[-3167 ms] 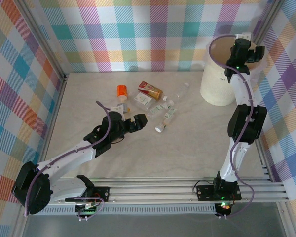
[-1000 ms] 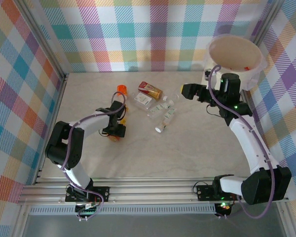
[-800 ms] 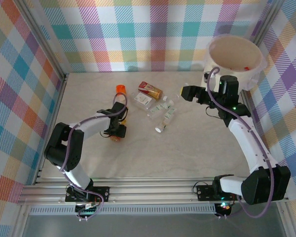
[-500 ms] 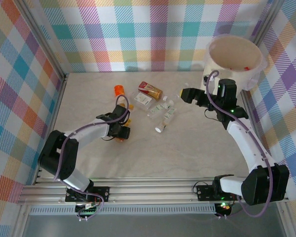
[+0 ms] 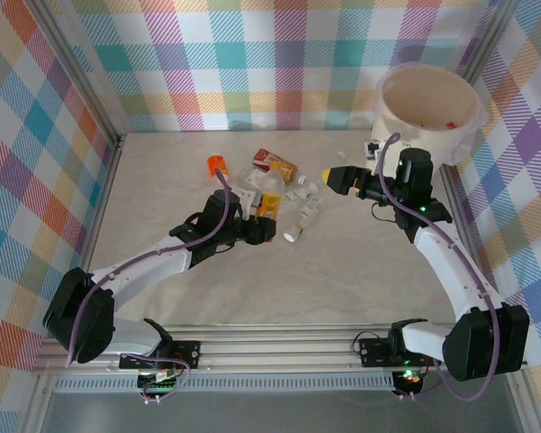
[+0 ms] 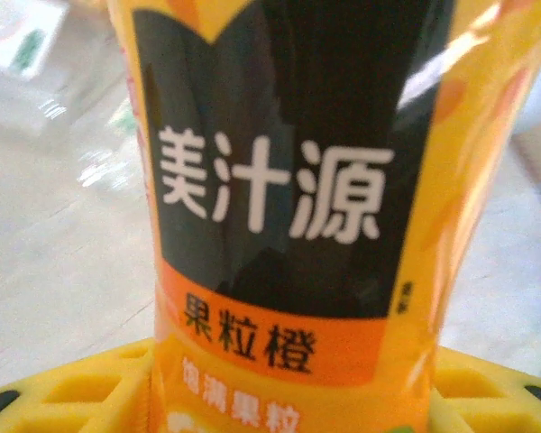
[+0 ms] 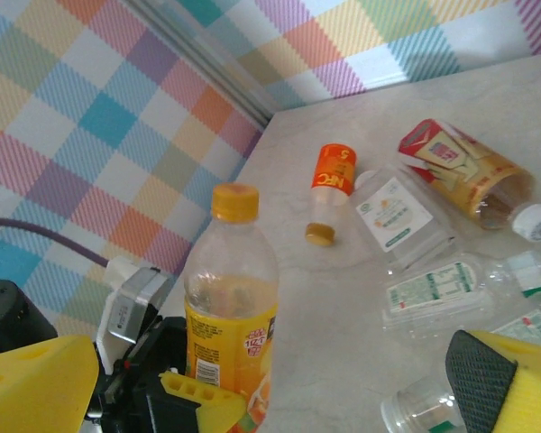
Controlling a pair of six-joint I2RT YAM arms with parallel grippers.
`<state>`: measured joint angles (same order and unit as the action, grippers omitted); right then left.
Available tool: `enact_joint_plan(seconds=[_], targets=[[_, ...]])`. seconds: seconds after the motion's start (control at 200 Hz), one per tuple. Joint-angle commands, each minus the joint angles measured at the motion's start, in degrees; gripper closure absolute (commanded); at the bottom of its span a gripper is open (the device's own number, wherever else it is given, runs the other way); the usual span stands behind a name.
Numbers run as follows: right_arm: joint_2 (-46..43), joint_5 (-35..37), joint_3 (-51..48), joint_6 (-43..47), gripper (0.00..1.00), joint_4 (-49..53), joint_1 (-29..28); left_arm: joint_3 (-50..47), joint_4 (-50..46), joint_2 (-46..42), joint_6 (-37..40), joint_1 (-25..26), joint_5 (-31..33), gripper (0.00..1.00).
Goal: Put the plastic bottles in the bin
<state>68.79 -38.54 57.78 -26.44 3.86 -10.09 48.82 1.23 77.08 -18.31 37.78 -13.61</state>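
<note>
My left gripper (image 5: 263, 219) is shut on an orange-juice bottle (image 5: 269, 204) with a yellow cap and holds it upright above the table's middle. In the left wrist view its yellow and black label (image 6: 288, 180) stands between my yellow fingers (image 6: 63, 392). In the right wrist view the same bottle (image 7: 231, 298) rises out of the left gripper. My right gripper (image 5: 334, 179) is open and holds nothing, right of the loose bottles and left of the cream bin (image 5: 430, 135). On the table lie an orange bottle (image 5: 218, 165), a red and tan bottle (image 5: 276, 163) and clear bottles (image 5: 304, 204).
The bin stands in the far right corner against the plaid wall (image 5: 252, 63), with small items inside. A yellow cap (image 7: 320, 234) is on the orange bottle (image 7: 332, 177). A bare stretch of table (image 5: 361, 271) runs along the near side.
My left gripper has closed on the orange-juice bottle, lifted it off the table at the left and carried it right, upright. My right gripper has moved a long way left.
</note>
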Motion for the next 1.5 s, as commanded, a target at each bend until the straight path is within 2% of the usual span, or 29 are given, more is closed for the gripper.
enact_joint_plan(seconds=[0.0, 0.235, 0.42, 0.535, 0.65, 0.71, 0.88, 1.045, 1.125, 1.165, 1.3, 1.495], targets=[[0.4, -5.4, 3.9, 2.2, 0.0, 1.7, -1.7, 0.3, 12.6, -0.3, -4.4, 1.8, -8.5, 0.47], [3.3, -11.5, 9.1, 4.1, 0.0, 5.0, -6.6, 5.4, 16.9, 3.0, -4.8, 5.0, -17.3, 0.48], [4.1, -6.6, 11.9, 5.9, 0.0, 7.2, -9.0, 8.3, 19.3, 5.4, -5.0, 7.3, -20.0, 0.48], [5.4, -5.1, 13.1, 6.9, 0.0, 10.2, -9.3, 8.8, 20.2, 6.3, -5.4, 8.3, -19.3, 0.48], [6.7, 3.6, 14.6, 8.3, 0.0, 16.9, -9.3, 8.3, 21.2, 6.6, -5.9, 8.7, -17.6, 0.48], [7.3, 3.4, 14.9, 8.9, 0.0, 18.4, -9.3, 8.0, 21.3, 6.6, -5.9, 8.7, -16.7, 0.48], [7.0, -5.7, 13.6, 9.2, 0.11, 15.7, -9.3, 8.5, 19.1, 6.9, -5.5, 8.8, -14.2, 0.48], [6.4, -5.8, 13.7, 9.4, 0.28, 15.4, -9.3, 8.8, 17.5, 7.1, -5.2, 8.7, -13.3, 0.46], [6.4, -6.0, 13.9, 9.1, 0.37, 15.3, -9.3, 9.0, 16.2, 6.9, -5.5, 8.7, -12.5, 0.39], [6.5, -5.6, 14.0, 8.6, 0.4, 14.9, -9.3, 9.4, 14.7, 6.9, -5.7, 8.7, -11.3, 0.31], [5.9, -0.7, 13.6, 6.8, 0.54, 13.3, -9.3, 10.0, 11.3, 6.8, -6.5, 8.7, -8.3, 0.14], [5.0, 8.0, 13.7, 6.4, 0.59, 11.5, -9.2, 8.6, 11.0, 5.5, -6.6, 8.7, -6.2, 0.0]])
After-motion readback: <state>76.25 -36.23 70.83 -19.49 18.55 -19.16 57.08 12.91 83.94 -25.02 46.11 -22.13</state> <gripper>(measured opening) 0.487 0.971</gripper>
